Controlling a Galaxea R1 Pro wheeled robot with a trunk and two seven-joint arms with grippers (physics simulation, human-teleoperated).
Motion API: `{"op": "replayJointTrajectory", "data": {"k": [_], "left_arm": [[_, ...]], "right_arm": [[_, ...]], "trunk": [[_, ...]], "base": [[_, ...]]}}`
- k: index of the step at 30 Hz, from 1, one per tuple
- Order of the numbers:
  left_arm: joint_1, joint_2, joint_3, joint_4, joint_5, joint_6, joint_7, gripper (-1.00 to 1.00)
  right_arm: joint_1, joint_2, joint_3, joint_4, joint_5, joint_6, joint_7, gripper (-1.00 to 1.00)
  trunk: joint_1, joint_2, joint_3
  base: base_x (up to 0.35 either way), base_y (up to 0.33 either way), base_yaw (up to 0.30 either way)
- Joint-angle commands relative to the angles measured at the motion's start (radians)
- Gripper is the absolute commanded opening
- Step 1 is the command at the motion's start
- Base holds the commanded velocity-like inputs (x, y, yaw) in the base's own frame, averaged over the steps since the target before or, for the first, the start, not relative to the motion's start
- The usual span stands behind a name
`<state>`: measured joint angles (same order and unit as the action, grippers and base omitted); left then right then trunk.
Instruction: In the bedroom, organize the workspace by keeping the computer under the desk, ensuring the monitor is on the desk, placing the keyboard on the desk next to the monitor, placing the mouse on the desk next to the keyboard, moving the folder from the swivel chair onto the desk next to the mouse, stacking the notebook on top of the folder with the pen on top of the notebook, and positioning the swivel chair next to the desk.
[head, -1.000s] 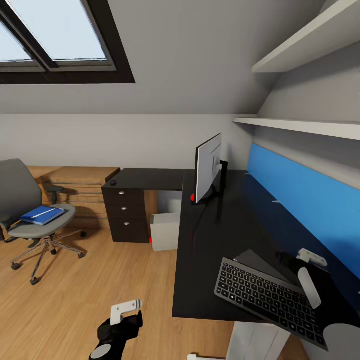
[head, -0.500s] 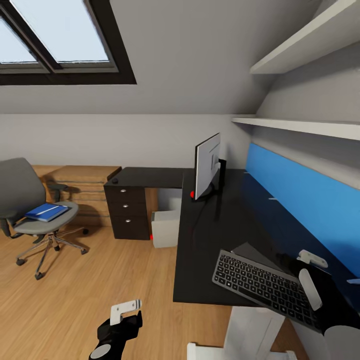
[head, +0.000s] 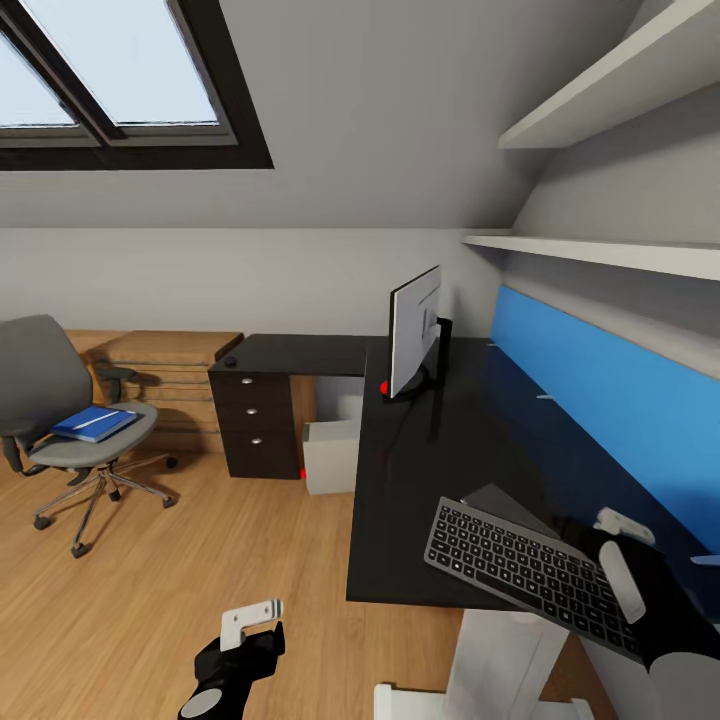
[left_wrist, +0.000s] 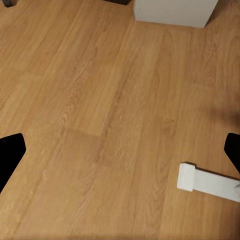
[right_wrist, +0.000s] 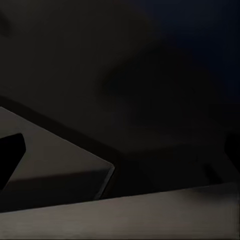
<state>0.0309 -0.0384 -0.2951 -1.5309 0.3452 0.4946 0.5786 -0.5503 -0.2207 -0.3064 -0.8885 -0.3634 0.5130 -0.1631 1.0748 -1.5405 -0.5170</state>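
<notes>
- Right end effector (head: 615, 560) is open by the keyboard (head: 530, 572), tilted over the near end of the surface (head: 440, 450)
- Grip the keyboard, carry it toward the monitor (head: 415, 335), then lower it flat
- Left end effector (head: 243, 630) hangs parted over the floor

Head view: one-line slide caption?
Right pincer is open by the keyboard on the black desk; folder waits on the chair.
</notes>
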Motion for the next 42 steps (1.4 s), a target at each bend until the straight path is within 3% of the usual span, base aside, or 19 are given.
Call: {"op": "replayJointTrajectory", "data": {"k": [1, 24, 31, 42], "left_arm": [[-0.001, 0.000, -0.001, -0.002, 0.009, 0.002, 0.008, 1.00], [0.000, -0.002, -0.005, -0.008, 0.011, 0.000, 0.011, 1.00], [0.000, -0.004, -0.006, -0.008, 0.011, -0.001, 0.013, 1.00], [0.000, 0.000, -0.002, -0.005, 0.010, 0.000, 0.009, 1.00]], "right_arm": [[0.000, 0.000, -0.004, -0.001, -0.011, 0.008, -0.008, 1.00], [0.000, 0.000, -0.011, -0.001, -0.014, 0.016, -0.006, 1.00], [0.000, 0.000, -0.011, -0.001, -0.015, 0.031, -0.006, 1.00], [0.000, 0.000, -0.011, -0.002, -0.015, 0.032, -0.006, 1.00]], "trunk": [[0.000, -0.001, -0.001], [0.000, -0.001, -0.001], [0.027, -0.050, -0.023], [0.027, -0.050, -0.023]], "base": [[0.000, 0.000, 0.000], [0.068, 0.000, 0.000], [0.001, 0.000, 0.000], [0.000, 0.000, 0.000]]}}
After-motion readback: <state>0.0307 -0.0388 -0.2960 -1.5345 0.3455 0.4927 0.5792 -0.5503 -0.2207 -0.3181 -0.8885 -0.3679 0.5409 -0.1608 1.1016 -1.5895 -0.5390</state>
